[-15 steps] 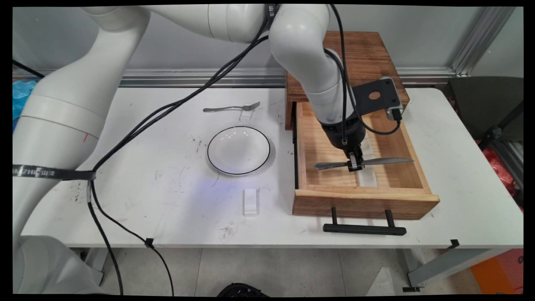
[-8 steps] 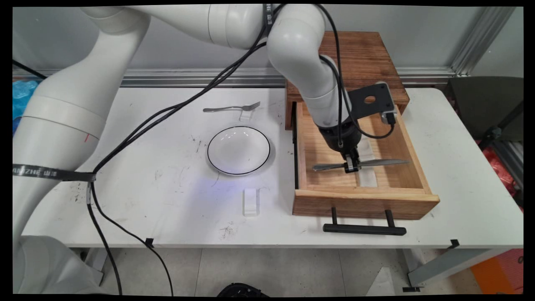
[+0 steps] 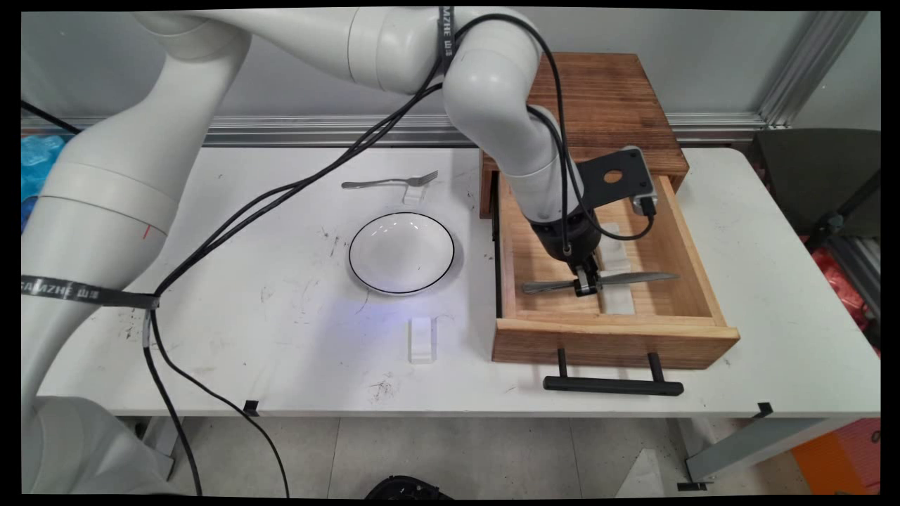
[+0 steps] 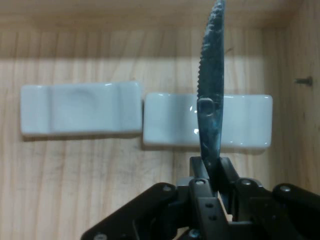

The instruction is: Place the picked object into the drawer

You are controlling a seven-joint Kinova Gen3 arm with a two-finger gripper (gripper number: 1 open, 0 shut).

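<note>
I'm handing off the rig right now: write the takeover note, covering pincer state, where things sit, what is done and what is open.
Pincer: shut on the knife, held level inside the open drawer, over two white rests on the drawer floor.
Table: plate at centre, fork behind it with its tines on a rest, another rest in front of the plate.
Done: drawer open, knife gripped.
Open: knife is in the pincer, not lying on either drawer rest.

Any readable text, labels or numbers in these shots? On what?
"SAMZHE": white letters on the lower strap, black, round the arm at left; the marks after it are too small to read.
Upper strap, black, at the arm's top joint: lettering too small to read.
Knife, plate, drawer: none.
</note>
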